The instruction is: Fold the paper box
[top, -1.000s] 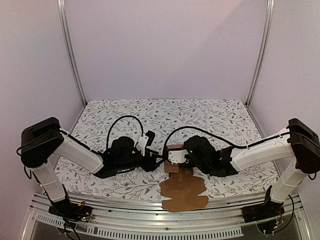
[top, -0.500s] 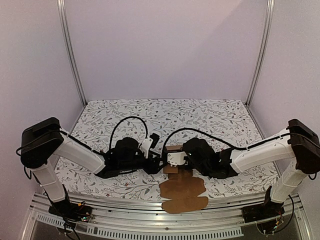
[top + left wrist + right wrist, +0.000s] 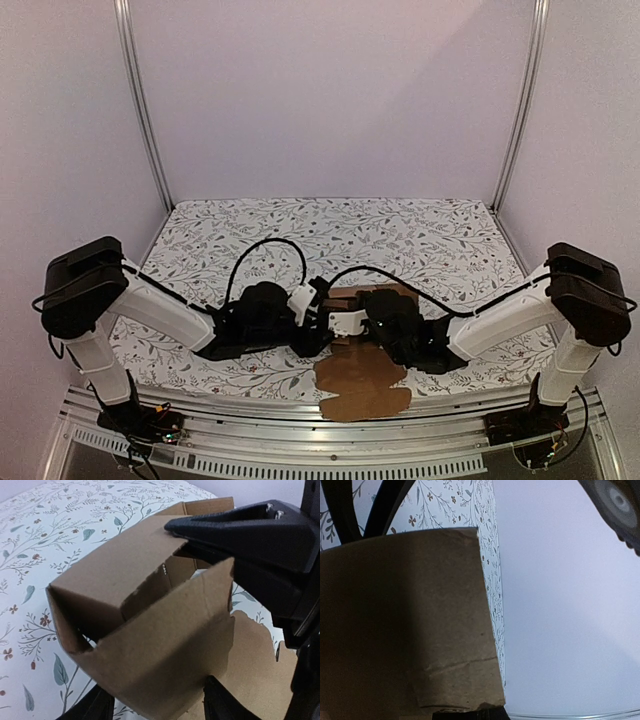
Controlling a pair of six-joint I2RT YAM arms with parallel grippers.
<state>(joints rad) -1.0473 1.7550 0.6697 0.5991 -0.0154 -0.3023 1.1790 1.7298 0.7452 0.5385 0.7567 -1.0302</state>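
**Two robot arms meet at a half-folded cardboard box**

One plain brown corrugated cardboard paper box (image 3: 150, 630) sits near the middle of the table's near edge. Its walls are partly raised into a small open carton. A flat, notched flap (image 3: 362, 385) still lies toward the front, reaching past the edge of the white floral-print tablecloth (image 3: 430, 240).

The left gripper (image 3: 157, 702) has its black fingers (image 3: 92, 707) spread wide, with the carton's nearest wall between them. Whether they press on it is unclear. The right gripper (image 3: 340, 318) comes in from the opposite side, one black finger (image 3: 225, 522) lying on the top panel's edge. Its own camera is half filled with cardboard, and its jaws are shut.
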